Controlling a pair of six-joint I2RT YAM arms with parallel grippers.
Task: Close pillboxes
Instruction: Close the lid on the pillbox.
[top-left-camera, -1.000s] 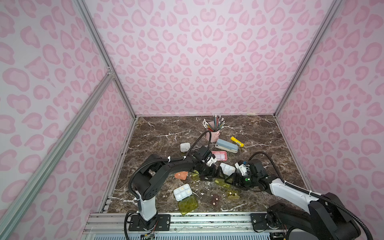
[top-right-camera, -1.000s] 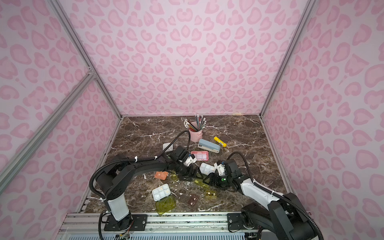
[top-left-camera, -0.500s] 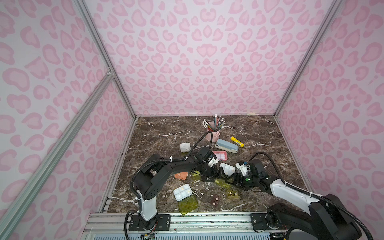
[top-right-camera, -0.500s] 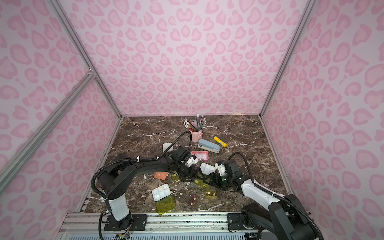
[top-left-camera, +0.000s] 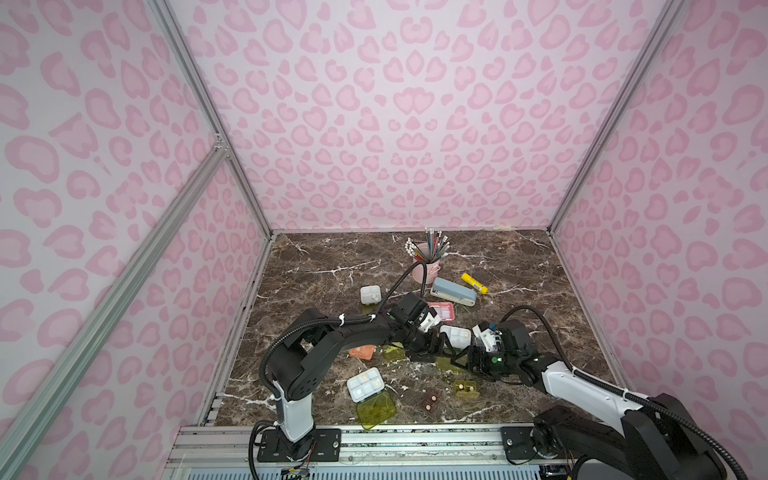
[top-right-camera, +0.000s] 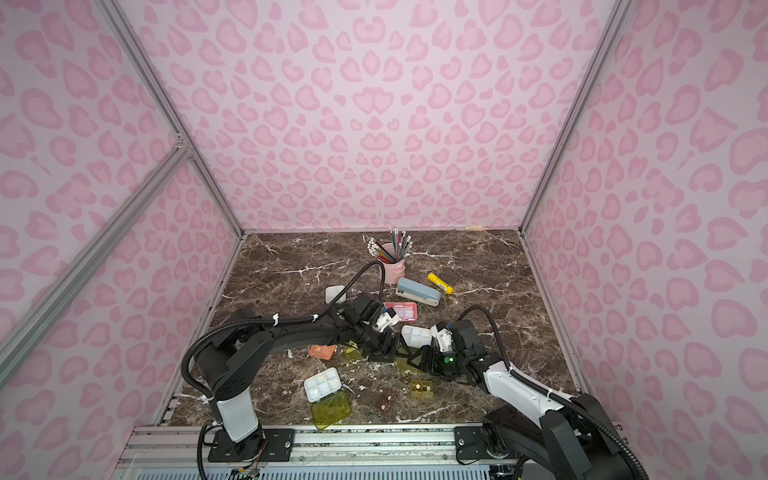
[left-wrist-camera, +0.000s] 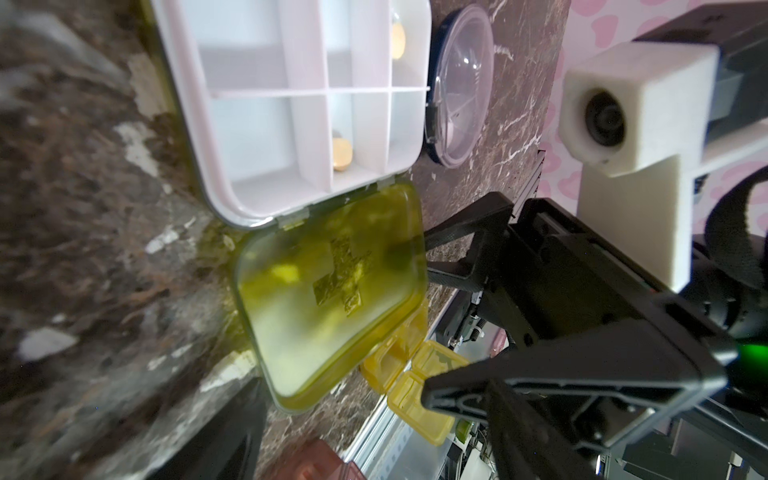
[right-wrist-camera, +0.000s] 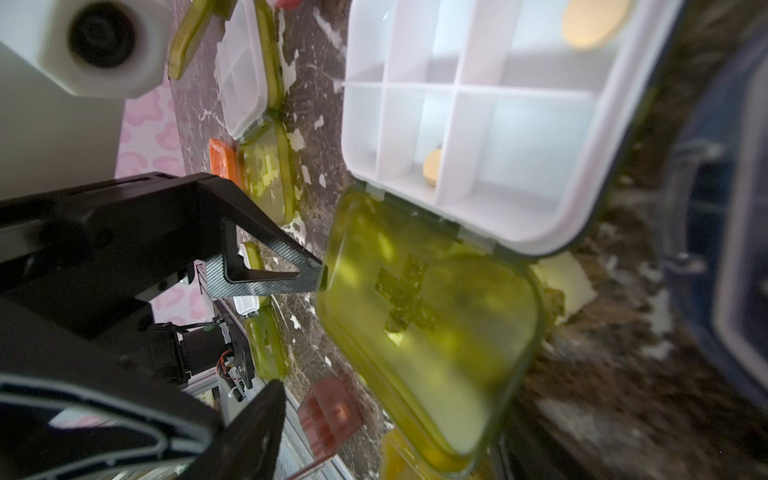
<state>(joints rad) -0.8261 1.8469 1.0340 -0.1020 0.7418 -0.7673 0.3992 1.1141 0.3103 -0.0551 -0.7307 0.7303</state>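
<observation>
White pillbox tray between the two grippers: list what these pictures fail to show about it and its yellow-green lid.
- Both top views: the left gripper and right gripper cover most of the translucent yellow-green hinged lid; its angle is unreadable.
- Both wrist views: the frame edge cuts off the white plastic compartment tray; its pill count is unknown.
- Right wrist view: blur hides whether the left fingertip touches the lid's rim.
</observation>
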